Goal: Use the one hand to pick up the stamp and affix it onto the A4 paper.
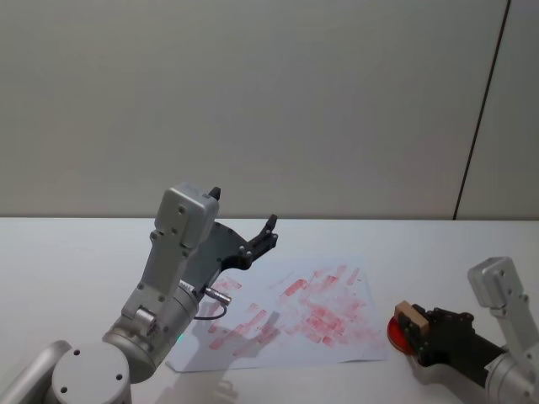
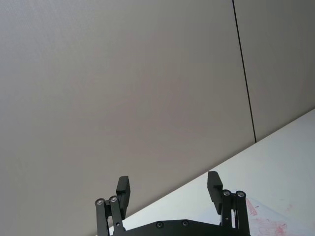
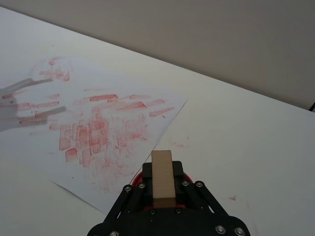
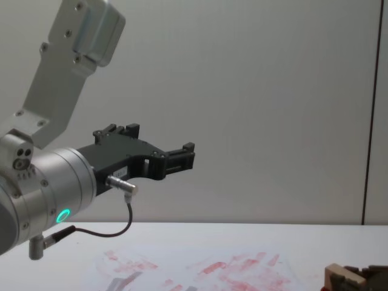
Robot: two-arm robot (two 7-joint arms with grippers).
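Note:
The stamp (image 3: 162, 178), a pale tan wooden block, is held between the fingers of my right gripper (image 3: 162, 189), which is shut on it. In the head view the stamp (image 1: 410, 322) sits over the round red ink pad (image 1: 396, 334), just off the right edge of the A4 paper (image 1: 295, 316). The paper is white and covered with red smeared marks (image 3: 98, 132). My left gripper (image 2: 169, 189) is raised above the paper's left part, open and holding nothing. The chest view catches the stamp (image 4: 335, 277) at the lower right.
The white table (image 1: 76, 261) stretches around the paper, with a grey wall behind. The raised left arm (image 1: 173, 278) casts a shadow on the sheet's left part. Small red smudges (image 3: 181, 144) mark the table near the paper's corner.

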